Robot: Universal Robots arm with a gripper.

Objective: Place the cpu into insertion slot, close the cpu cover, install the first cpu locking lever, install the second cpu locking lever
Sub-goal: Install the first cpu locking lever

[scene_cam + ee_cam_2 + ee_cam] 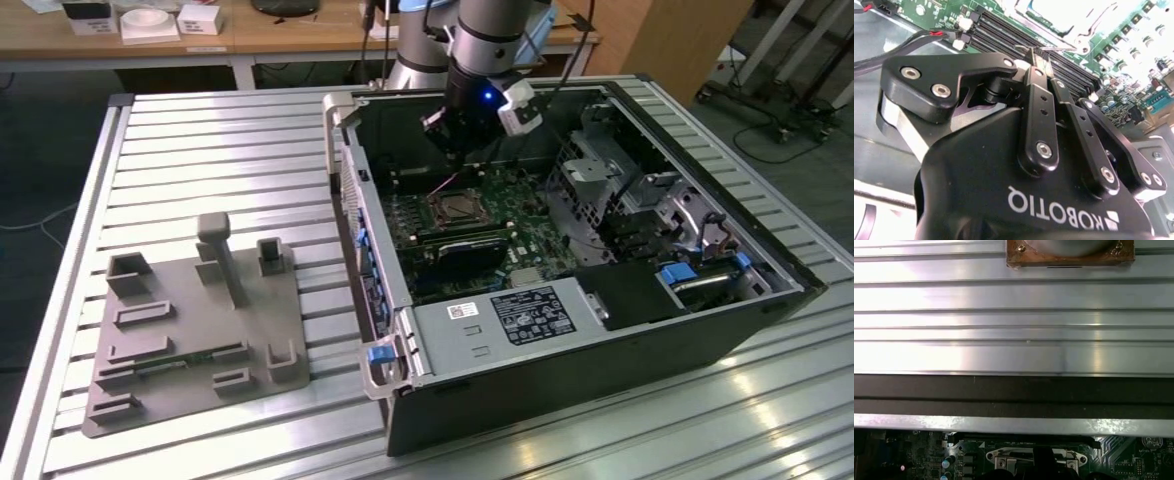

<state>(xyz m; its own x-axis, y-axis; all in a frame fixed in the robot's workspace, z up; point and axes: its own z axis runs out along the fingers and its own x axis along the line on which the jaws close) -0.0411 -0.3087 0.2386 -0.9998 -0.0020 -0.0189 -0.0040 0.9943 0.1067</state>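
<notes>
**A:** Where does your gripper (461, 150) sit right now?

**B:** You have it hanging inside the open computer case (561, 330), above the far edge of the green motherboard (514, 215) and just beyond the insertion slot (454, 210). In the second wrist view the gripper (1038, 60) has its jaws clenched together, tips touching, with nothing visible between them.

**A:** So where is the cpu?

**B:** In the exterior view a silver-grey square lies in the socket, which I judge to be the cpu (455, 210) already seated flat. That would explain why your jaws carry nothing.

**A:** And the cpu cover?

**B:** In the first wrist view a silvery frame (1036, 456) rims the socket, yet I cannot tell whether it lies shut or whether either lever is hooked; the second wrist view is too washed out there.

**A:** Why pinch the jaws shut over the socket?

**B:** My guess: closed tips make a narrow point, suited to pressing on thin metal parts. The grey parts fixture (200, 330) rests well apart on the ribbed tabletop (200, 150), untouched.
</notes>
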